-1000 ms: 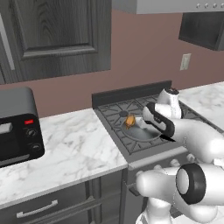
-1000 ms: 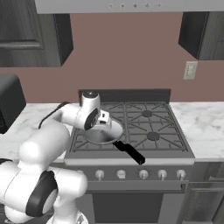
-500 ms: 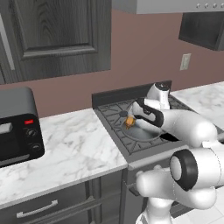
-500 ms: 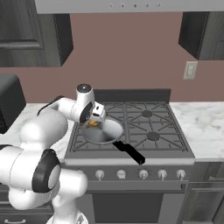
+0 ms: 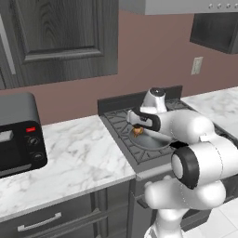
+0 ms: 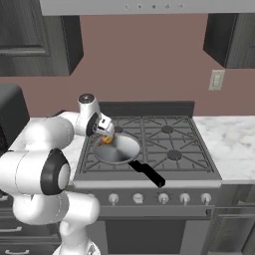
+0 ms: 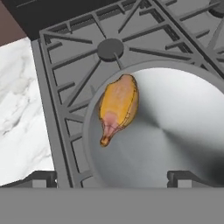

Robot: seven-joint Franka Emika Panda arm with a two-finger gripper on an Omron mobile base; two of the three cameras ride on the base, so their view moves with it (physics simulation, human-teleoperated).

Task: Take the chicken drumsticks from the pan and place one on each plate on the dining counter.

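One drumstick (image 7: 119, 105) visible, golden, lying against the left rim of the pan (image 7: 175, 131), bone end toward the tool. Pan on the front-left burner of the stove (image 6: 164, 144), handle (image 6: 148, 174) out over the front edge. Tool (image 7: 112, 178) poised just above, fingers fully spread, holding nothing, likely lined up to straddle the meat.

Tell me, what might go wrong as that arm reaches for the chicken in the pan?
1. The chicken drumstick lies right against the pan's rim, so a finger of the open end effector may strike the rim and not get around the meat.
2. The pan sits loose on the stove grate; a push could slide it.
3. The drumstick tapers to a thin bone end, so a grip there could slip.
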